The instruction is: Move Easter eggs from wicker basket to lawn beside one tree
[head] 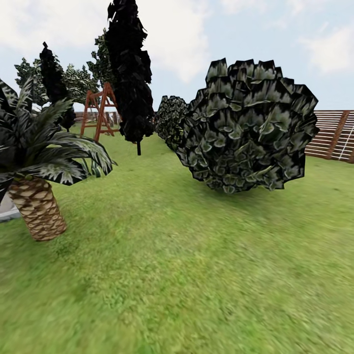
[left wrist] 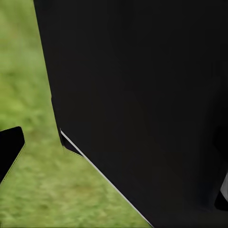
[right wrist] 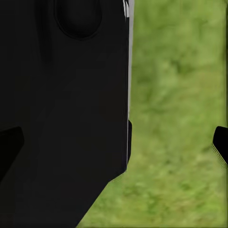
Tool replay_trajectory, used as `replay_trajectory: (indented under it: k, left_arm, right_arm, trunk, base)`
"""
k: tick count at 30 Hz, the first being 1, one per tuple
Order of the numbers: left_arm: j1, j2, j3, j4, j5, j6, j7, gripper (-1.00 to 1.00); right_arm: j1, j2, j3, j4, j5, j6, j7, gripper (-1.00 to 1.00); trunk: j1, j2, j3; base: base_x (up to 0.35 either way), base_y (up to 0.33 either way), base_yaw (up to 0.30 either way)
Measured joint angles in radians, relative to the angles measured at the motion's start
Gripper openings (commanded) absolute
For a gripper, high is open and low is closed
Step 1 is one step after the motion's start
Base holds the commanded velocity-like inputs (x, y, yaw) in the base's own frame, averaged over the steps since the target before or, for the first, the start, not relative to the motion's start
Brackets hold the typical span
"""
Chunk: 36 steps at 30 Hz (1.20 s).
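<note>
Outdoors, head view: lawn [head: 196, 275] wide, mottled green, filling foreground. Short palm [head: 37, 162] at left, scaly trunk planted in grass. Large round dark bush [head: 248, 128] right of centre, smaller bush [head: 169, 120] behind it. Dark columnar cypress [head: 129, 73] mid-distance; red-brown wooden frame [head: 100, 113] just left of it. Slatted fence [head: 334, 133] at far right. Eggs, basket: nowhere to place.

Left wrist view: black robot body [left wrist: 142, 95] close, grass beside it; one dark fingertip [left wrist: 9, 147] at edge. Left end effector state: cannot tell.

Right wrist view: dark fingertips [right wrist: 221, 142] at both edges, well apart over grass; right end effector [right wrist: 116, 145] spread, holding nothing.

Bright even daylight, blurred lawn [head: 196, 275], no cast shadows
</note>
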Motion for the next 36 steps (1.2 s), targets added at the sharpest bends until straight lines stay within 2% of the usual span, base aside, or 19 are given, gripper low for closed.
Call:
replay_trajectory:
  k: [36]
  left_arm:
    - [0.000,0.000,0.000,0.000,0.000,0.000,0.000,1.00]
  right_arm:
    - [0.000,0.000,0.000,0.000,0.001,0.000,0.000,1.00]
  trunk:
    - [0.000,0.000,0.000]
  base:
    - [0.335,0.000,0.002]
